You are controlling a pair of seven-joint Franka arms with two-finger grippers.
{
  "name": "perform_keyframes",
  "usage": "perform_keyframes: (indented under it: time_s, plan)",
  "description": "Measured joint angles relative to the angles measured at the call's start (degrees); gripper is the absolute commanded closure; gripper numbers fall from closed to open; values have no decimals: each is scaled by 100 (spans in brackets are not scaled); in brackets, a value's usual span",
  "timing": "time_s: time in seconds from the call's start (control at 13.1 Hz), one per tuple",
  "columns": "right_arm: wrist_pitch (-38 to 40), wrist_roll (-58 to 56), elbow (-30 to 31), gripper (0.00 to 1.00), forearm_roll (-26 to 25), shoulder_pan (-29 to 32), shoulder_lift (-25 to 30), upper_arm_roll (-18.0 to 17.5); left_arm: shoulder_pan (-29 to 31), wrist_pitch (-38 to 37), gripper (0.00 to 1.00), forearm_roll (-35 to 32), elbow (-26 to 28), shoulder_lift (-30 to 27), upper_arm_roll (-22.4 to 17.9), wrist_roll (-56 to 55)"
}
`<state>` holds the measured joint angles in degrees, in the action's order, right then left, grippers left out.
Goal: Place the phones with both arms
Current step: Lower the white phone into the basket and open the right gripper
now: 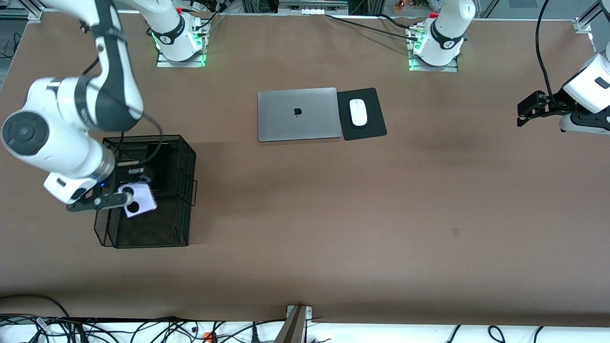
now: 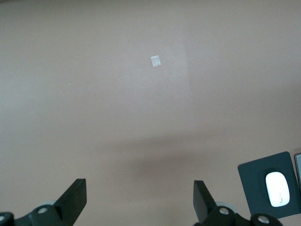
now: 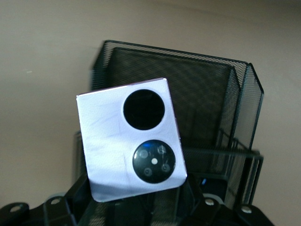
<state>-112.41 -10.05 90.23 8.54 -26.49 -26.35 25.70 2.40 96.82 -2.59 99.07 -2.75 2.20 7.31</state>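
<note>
My right gripper is shut on a small squarish lilac-white phone with two black round lenses. It holds the phone tilted over the black wire-mesh basket at the right arm's end of the table. In the right wrist view the phone fills the middle, lenses toward the camera, with the basket past it and the gripper clamped on its lower edge. A dark slab-like shape stands inside the basket; I cannot tell what it is. My left gripper waits open over bare table at the left arm's end, and its fingers hold nothing.
A closed grey laptop lies mid-table toward the bases. Beside it is a black mouse pad with a white mouse on it, and the mouse also shows in the left wrist view. A small tape square marks the table.
</note>
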Motion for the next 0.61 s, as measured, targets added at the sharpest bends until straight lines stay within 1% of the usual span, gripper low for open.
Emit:
perform_keyframes:
  time_s: [0.15,0.23,0.38,0.61]
  plan:
    - [-426,-291,15,100,454,203,-525,82,0,0,0,0,1,0,0,0]
    - [-535,-352,-45,100,629,254,-689,86,-1,0,0,0,1,0,0,0]
    - [-698,-346,-78,100,655,254,-746,99,-1,0,0,0,2,0,0,0]
    - [-1047,-341,-72,100,782,282,-1061,107,0,-1,0,0,2,0,0,0]
